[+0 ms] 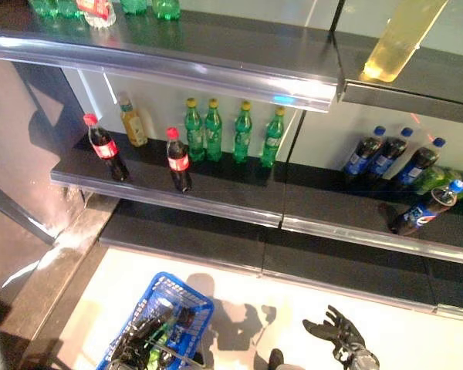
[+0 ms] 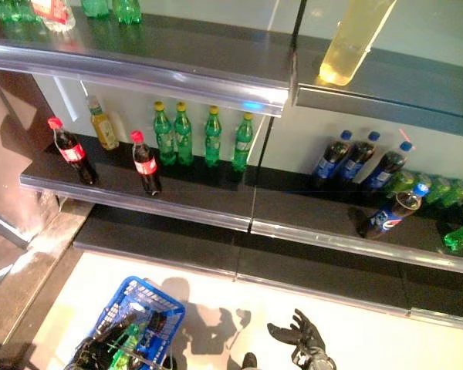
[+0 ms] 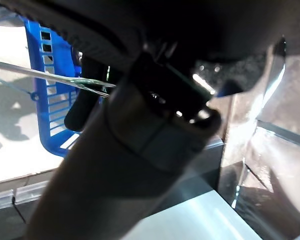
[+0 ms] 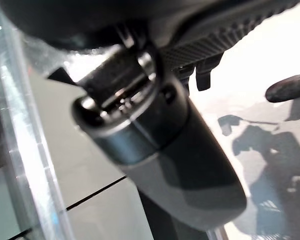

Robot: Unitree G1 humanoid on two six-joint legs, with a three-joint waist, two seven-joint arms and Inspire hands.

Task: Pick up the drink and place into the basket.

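The blue basket (image 1: 187, 308) sits on the pale floor in front of the shelf unit (image 1: 216, 196), below the shelf's left end. The left hand (image 1: 131, 343) is down inside the basket, a dark mass among the wire handle and the blue walls. A dark bottle with a pale cap (image 1: 160, 308) lies in the basket right against that hand, beside something green (image 1: 156, 341). Whether the fingers are curled on the bottle or loose cannot be told: the hand is too dark and tangled with the basket's contents, and the left wrist view shows only the arm's bulk, the basket's slotted blue wall (image 3: 50, 90) and its thin metal handle (image 3: 50, 77).

The right hand (image 1: 336, 331) hangs over the floor to the right of the basket, well apart from it, its fingers spread and relaxed, holding nothing.

On the shelf behind the basket, two red-capped cola bottles (image 1: 178, 159) stand upright near the front edge, with an amber bottle (image 1: 132, 121) behind them and four green bottles (image 1: 233, 131) in a row against the back wall. Farther right along the same shelf stand three blue-capped dark bottles (image 1: 390, 156), and another blue-capped cola bottle (image 1: 426, 206) stands upright near the shelf's front edge, next to more green bottles (image 2: 436, 189). On the shelf above, a pale yellow bottle (image 1: 401, 35) stands at the right.
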